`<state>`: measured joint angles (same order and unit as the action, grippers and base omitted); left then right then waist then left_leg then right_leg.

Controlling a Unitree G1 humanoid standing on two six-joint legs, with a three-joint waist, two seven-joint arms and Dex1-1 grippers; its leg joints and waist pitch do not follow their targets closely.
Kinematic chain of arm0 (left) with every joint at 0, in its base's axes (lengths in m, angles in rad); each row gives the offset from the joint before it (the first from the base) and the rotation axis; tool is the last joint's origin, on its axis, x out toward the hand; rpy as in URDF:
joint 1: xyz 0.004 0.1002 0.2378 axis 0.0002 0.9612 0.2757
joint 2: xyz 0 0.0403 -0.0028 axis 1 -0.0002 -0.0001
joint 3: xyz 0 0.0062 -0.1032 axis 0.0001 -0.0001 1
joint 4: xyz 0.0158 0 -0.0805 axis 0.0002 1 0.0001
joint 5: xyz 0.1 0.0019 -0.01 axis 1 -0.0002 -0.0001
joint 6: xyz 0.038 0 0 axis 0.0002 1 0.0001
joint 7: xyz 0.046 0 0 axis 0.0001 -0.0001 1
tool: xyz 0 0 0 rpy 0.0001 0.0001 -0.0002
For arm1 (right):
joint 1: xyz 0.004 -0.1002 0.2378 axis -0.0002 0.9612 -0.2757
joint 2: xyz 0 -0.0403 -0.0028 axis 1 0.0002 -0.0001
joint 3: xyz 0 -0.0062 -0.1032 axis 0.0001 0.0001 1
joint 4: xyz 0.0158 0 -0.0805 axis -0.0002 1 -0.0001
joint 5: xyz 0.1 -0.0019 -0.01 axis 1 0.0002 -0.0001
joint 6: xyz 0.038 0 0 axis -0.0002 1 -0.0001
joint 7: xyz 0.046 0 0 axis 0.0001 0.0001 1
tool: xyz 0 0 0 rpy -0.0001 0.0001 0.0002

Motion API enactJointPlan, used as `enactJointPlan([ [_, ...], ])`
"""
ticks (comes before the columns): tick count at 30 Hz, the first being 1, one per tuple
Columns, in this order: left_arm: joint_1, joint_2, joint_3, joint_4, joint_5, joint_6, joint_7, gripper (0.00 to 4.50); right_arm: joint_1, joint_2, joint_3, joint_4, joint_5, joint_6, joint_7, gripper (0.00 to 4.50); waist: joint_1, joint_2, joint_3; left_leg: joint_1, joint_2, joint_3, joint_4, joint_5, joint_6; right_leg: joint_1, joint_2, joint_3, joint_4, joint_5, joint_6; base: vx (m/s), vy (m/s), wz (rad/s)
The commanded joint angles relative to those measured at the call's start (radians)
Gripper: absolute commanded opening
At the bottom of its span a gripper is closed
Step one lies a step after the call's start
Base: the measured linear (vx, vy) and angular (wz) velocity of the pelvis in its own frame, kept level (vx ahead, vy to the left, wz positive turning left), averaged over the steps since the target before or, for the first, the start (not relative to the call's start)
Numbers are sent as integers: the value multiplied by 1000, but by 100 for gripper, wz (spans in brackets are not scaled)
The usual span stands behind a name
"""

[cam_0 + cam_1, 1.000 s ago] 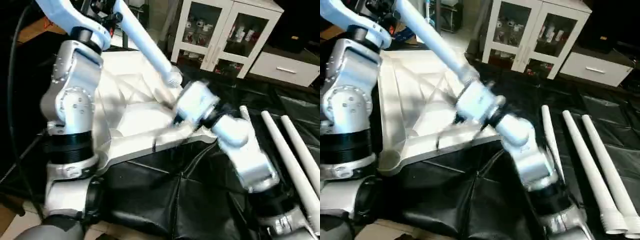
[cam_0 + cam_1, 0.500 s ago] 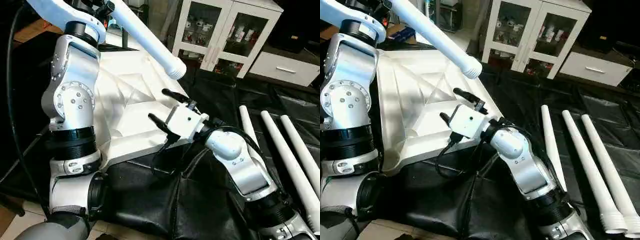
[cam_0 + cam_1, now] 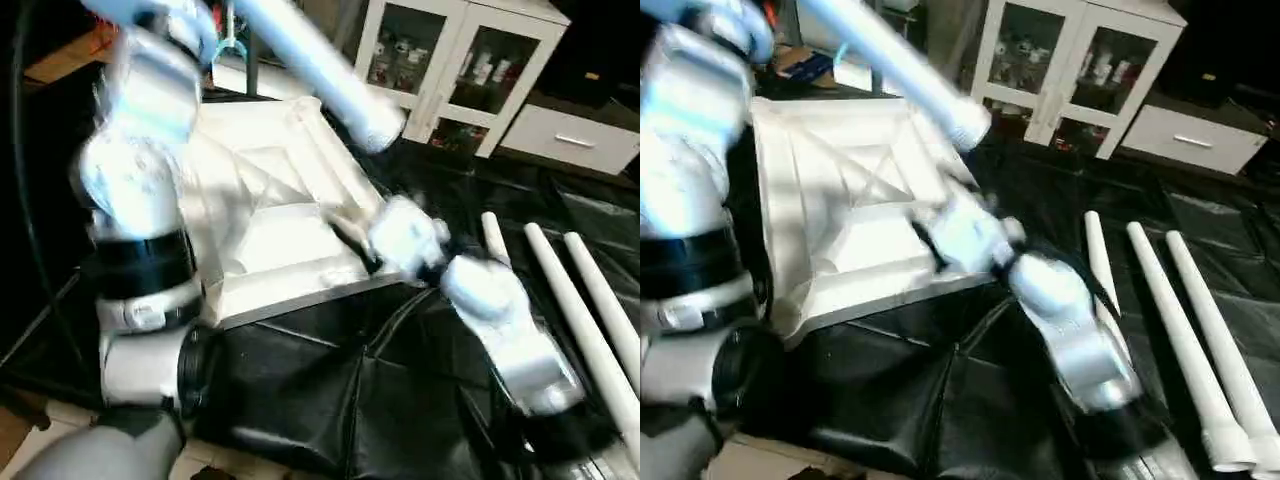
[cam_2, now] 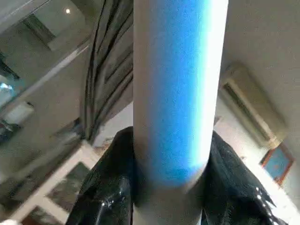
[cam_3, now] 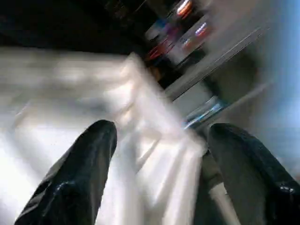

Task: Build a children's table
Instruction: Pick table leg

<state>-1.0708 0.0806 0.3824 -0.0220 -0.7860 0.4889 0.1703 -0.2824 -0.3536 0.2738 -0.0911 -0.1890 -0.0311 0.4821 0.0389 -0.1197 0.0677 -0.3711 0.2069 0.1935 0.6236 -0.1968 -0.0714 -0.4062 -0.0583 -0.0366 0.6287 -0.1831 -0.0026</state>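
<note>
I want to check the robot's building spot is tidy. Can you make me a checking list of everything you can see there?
Surface: black cover, wrinkled, over the work area.
Job's things: white tabletop lies underside up, ribs showing; three white legs lie side by side on the cover at the robot's right; a fourth leg is held up, its end above the tabletop's far edge.
Clutter: nothing seen on the cover.
Claws: left claw shut on the fourth leg; right claw open, over the tabletop, holding nothing.
Cables: a black cable runs down at the robot's left.
Surroundings: white glass-door cabinet and a white drawer unit behind.
</note>
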Motion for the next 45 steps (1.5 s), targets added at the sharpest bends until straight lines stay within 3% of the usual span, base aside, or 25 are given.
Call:
enactJointPlan([
  [1, -26, -19, -3, -31, -45, 23, 35, 159, 17, -21, -20, -32, 18, 8, 15, 342, 1, 11, -63, 16, 21, -12, -71, -158, -32, 48, -55, 41, -61, -98, -147, 0, 0, 0],
  [3, -38, -28, 2, -50, -71, 32, 57, 159, 43, -29, -25, -49, 21, 10, 15, 342, -5, 1, -58, 13, 18, -11, -70, -195, -29, 42, -54, 41, -73, -203, -119, 0, 0, 0],
  [7, -40, -27, 2, -57, -77, 43, 57, 159, 34, -24, -29, -55, 21, 9, 5, 342, -10, 2, -59, 14, 19, -15, -69, -209, -32, 36, -53, 39, -78, -264, -87, 0, 0, 0],
  [13, -26, 22, -32, -52, -10, 83, 36, 159, -25, 14, -56, -89, 20, 5, -34, 342, -14, 6, -64, 13, 20, -16, -70, -165, -33, 36, -50, 38, -68, -190, -91, 0, 0, 0],
  [14, -11, 36, -54, -40, 23, 85, 32, 159, -50, 21, -61, -83, -3, 13, -62, 342, -11, 14, -71, 18, 21, -16, -67, -128, -37, 38, -50, 39, -59, -127, -102, 0, 0, 0],
  [16, 5, 45, -75, -33, 46, 84, 27, 159, -72, 28, -63, -74, -20, 21, -82, 342, -10, 14, -71, 19, 21, -13, -66, -99, -38, 38, -49, 39, -56, -76, -113, 0, 0, 0],
  [17, 39, 63, -123, -30, 95, 74, 0, 159, -107, 40, -62, -51, -34, 31, -101, 342, -11, 13, -71, 17, 19, -12, -66, -94, -38, 39, -47, 39, -55, -65, -116, 0, 0, 0],
  [18, 95, 89, -205, -44, 152, 70, -56, 159, -156, 61, -55, -10, -45, 46, -119, 342, -12, 16, -73, 15, 18, -13, -69, -85, -37, 42, -48, 38, -54, -59, -122, 0, 0, 0],
  [20, 120, 88, -233, -58, 159, 72, -76, 159, -180, 72, -47, 18, -49, 53, -126, 342, -12, 20, -76, 19, 20, -11, -67, -99, -50, 41, -50, 40, -51, -72, -125, 0, 0, 0],
  [21, 131, 76, -233, -63, 150, 75, -72, 159, -197, 81, -40, 41, -52, 61, -127, 342, -11, 32, -77, 25, 20, -9, -66, -98, -60, 36, -47, 40, -51, -37, -139, 0, 0, 0],
  [22, 143, 68, -242, -66, 151, 77, -74, 159, -227, 97, -33, 78, -56, 65, -136, 342, -10, 38, -78, 21, 20, -11, -68, -96, -65, 41, -48, 39, -47, -22, -146, 0, 0, 0],
  [25, 159, 57, -267, -70, 153, 90, -91, 159, -289, 127, -23, 159, -75, 80, -163, 342, -14, 31, -79, 17, 17, -12, -69, -99, -74, 45, -48, 38, -44, -4, -158, 0, 0, 0],
  [32, 161, 53, -302, -83, 165, 86, -131, 159, -347, 154, -26, 263, -89, 164, -199, 342, -12, 30, -79, 20, 16, -9, -67, -86, -70, 49, -48, 39, -45, 18, -159, 0, 0, 0],
  [33, 165, 68, -318, -93, 179, 74, -159, 159, -346, 174, -50, 269, -41, 201, -183, 342, -12, 31, -79, 22, 16, -9, -68, -90, -66, 48, -48, 39, -45, 13, -160, 0, 0, 0],
  [37, 169, 81, -333, -111, 203, 71, -188, 159, -355, 187, -68, 287, -8, 221, -151, 342, -10, 35, -80, 24, 19, -9, -68, -83, -70, 48, -49, 39, -43, 34, -169, 0, 0, 0],
  [40, 169, 92, -350, -115, 220, 62, -208, 159, -356, 195, -71, 283, 7, 238, -139, 308, -10, 30, -78, 23, 18, -8, -69, -92, -72, 49, -49, 39, -45, 15, -165, 0, 0, 0],
  [45, 168, 92, -359, -119, 228, 60, -227, 159, -357, 208, -75, 277, 18, 269, -142, 264, -9, 34, -78, 24, 19, -9, -70, -94, -82, 47, -51, 39, -45, 3, -164, 0, 0, 0],
])
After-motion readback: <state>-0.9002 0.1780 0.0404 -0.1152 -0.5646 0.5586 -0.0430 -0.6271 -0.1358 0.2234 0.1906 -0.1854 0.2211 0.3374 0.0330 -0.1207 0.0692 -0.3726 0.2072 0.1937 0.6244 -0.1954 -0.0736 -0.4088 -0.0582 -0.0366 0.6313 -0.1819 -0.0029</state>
